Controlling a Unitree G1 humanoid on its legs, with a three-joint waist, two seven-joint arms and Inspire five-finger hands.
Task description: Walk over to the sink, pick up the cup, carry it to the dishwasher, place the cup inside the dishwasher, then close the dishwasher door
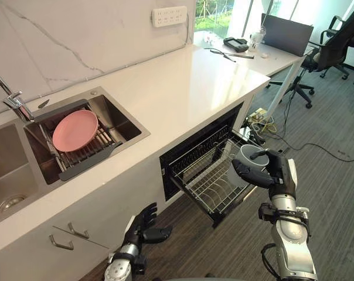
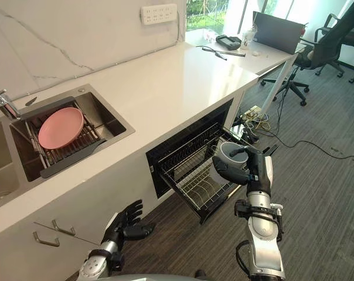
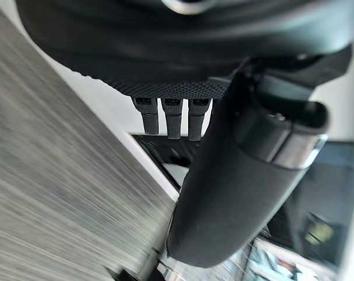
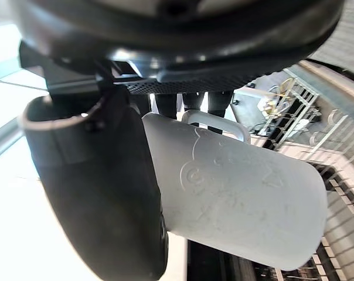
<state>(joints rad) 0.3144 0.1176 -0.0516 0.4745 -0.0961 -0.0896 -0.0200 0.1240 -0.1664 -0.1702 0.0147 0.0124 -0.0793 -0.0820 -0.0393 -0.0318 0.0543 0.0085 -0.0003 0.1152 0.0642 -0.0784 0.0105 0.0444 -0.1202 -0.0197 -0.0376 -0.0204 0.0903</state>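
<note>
A pink plate point(image 1: 75, 129) rests on a dark slatted rack point(image 1: 88, 153), near a chrome tap point(image 1: 13, 100). The white counter point(image 1: 183, 88) meets a marble wall bearing a white socket strip point(image 1: 169, 16). Beyond it stand a white desk point(image 1: 276, 58) with a dark screen point(image 1: 287, 34) and a black office chair point(image 1: 335, 47) on grey carpet point(image 1: 335, 193).

Daylight pours in from the windows point(image 1: 221, 14) at 1 o'clock, bright and even; the white bench point(image 1: 189, 88) gleams with soft glare. At 9 o'clock the sink point(image 1: 117, 117) sits in shade. Right wrist view: the backdrop behind the right robot hand point(image 4: 101, 193) burns out white.
</note>
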